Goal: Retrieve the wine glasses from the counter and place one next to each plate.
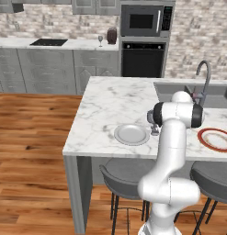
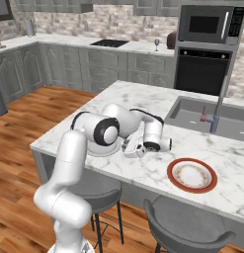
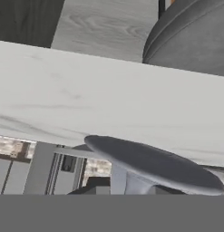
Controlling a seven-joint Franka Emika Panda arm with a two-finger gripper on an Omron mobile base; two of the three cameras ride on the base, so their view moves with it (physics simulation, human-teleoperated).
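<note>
One wine glass [image 1: 153, 121] is held tilted just above the marble island [image 1: 110, 103], just right of the grey-white plate [image 1: 132, 134], half hidden by my arm. In the hand view its round foot [image 3: 154, 165] and stem are very close, the stem running down between my fingertips. My gripper [image 2: 129, 147] hangs low over the island beside that plate [image 2: 101, 149] and seems shut on the stem. The second wine glass [image 1: 100, 40] [image 2: 156, 45] stands on the far counter [image 1: 82, 44]. The red-rimmed plate [image 1: 218, 139] [image 2: 191, 175] lies further right.
A sink with a tall faucet [image 1: 204, 78] [image 2: 220, 106] is set into the island's far right. Grey stools [image 1: 126, 176] [image 2: 192, 225] stand under its near edge. The counter also carries a black cooktop [image 1: 49, 42] and a dark jar [image 1: 112, 35] beside the oven stack [image 1: 142, 59].
</note>
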